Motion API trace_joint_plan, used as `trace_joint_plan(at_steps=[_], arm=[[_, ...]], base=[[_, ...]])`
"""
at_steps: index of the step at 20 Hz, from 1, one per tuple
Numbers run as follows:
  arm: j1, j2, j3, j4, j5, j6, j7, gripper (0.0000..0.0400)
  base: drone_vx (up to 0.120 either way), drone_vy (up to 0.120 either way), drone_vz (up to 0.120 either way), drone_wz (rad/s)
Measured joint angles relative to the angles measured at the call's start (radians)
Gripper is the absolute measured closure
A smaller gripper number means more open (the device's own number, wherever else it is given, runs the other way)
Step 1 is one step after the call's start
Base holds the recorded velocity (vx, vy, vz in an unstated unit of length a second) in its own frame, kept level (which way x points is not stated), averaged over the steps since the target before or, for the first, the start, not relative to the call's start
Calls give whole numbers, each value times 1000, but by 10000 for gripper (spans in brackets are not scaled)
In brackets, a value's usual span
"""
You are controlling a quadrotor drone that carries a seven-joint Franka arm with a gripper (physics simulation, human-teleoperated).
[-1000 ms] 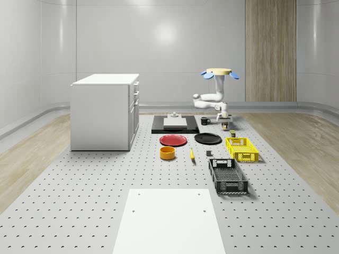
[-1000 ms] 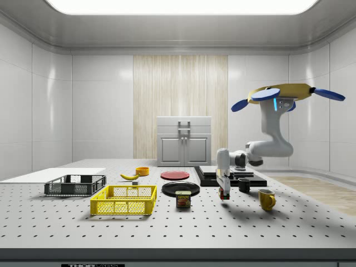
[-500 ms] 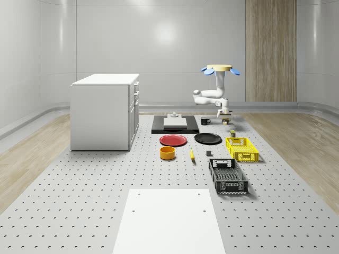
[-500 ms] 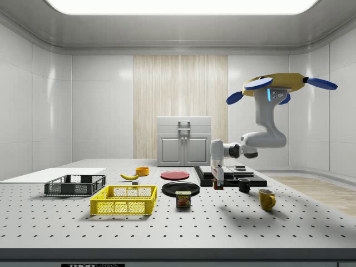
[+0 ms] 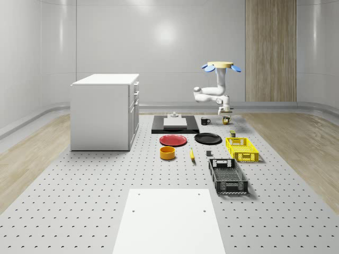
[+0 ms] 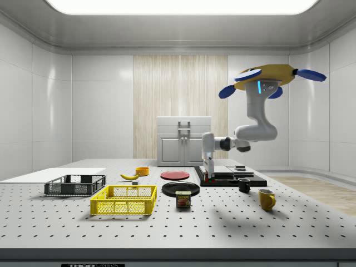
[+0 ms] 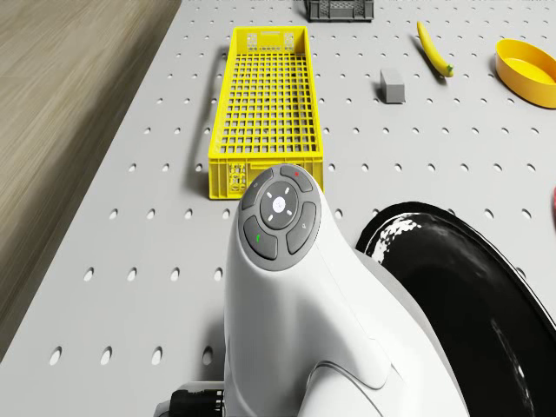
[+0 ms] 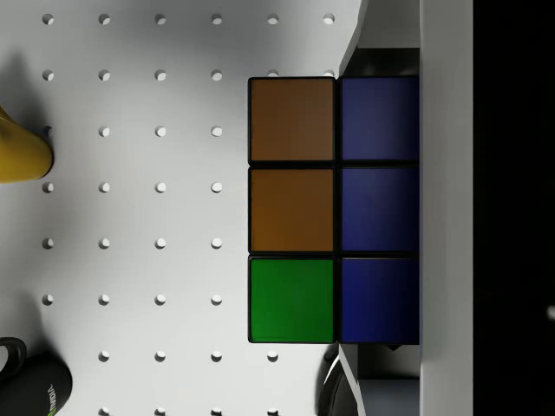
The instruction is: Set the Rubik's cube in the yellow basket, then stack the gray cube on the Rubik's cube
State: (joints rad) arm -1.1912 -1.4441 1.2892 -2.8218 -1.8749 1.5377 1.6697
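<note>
Drone point(image 6: 266, 75) hovers above the table's point(image 6: 233, 222) far end, near the black plate point(image 7: 469, 287). Tool point(image 6: 208, 173) pinches the Rubik's cube point(image 8: 334, 210), carried clear of the table. Yellow basket point(image 7: 268, 104) lies straight ahead of the drone, long axis pointing away from it, open top unobstructed. Gray cube point(image 7: 393, 86) sits just beside the basket, apart from it. Cube height over the basket rim looks sufficient, hard to confirm.

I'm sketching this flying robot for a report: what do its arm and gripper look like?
A glossy white, rounded, jointed arm with dark joint bands hangs under a yellow drone body with blue rotors. A grey round button pad bears red and green marks. The white gripper has dark fingers.
</note>
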Motion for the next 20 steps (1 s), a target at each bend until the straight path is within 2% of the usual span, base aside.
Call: trace_joint_plan(at_steps=[12, 17, 20], arm=[[-6, -18, 3, 1, 8, 17, 4, 75], [-8, -25, 4, 1, 11, 23, 6, 75], [-9, -29, 4, 2, 13, 27, 7, 75]], base=[[120, 0, 0, 0], [120, 112, 0, 0], [120, 27, 0, 0]])
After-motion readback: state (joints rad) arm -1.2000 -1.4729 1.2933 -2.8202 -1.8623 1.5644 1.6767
